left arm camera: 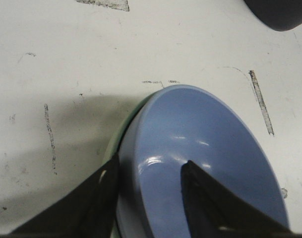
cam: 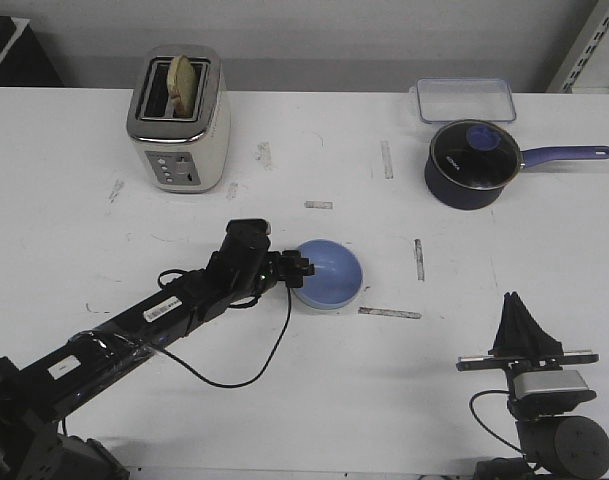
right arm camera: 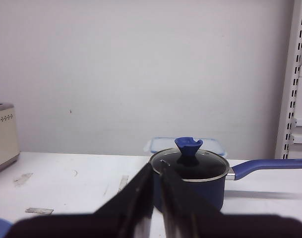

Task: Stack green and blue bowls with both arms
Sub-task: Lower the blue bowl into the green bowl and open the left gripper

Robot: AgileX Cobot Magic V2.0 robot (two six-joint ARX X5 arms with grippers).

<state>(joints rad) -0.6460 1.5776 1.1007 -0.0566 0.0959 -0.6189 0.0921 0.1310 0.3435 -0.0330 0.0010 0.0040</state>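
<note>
One blue bowl, level with its opening facing up, nests in one green bowl; left gripper is opening around both rims; right gripper is clenched.

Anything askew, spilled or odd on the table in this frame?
Nothing spilled or damaged. The blue bowl sits level between the left gripper's parted fingers, one finger inside its rim, one outside; the green bowl shows only as a sliver beneath. The white table carries scuffs and tape scraps.
</note>
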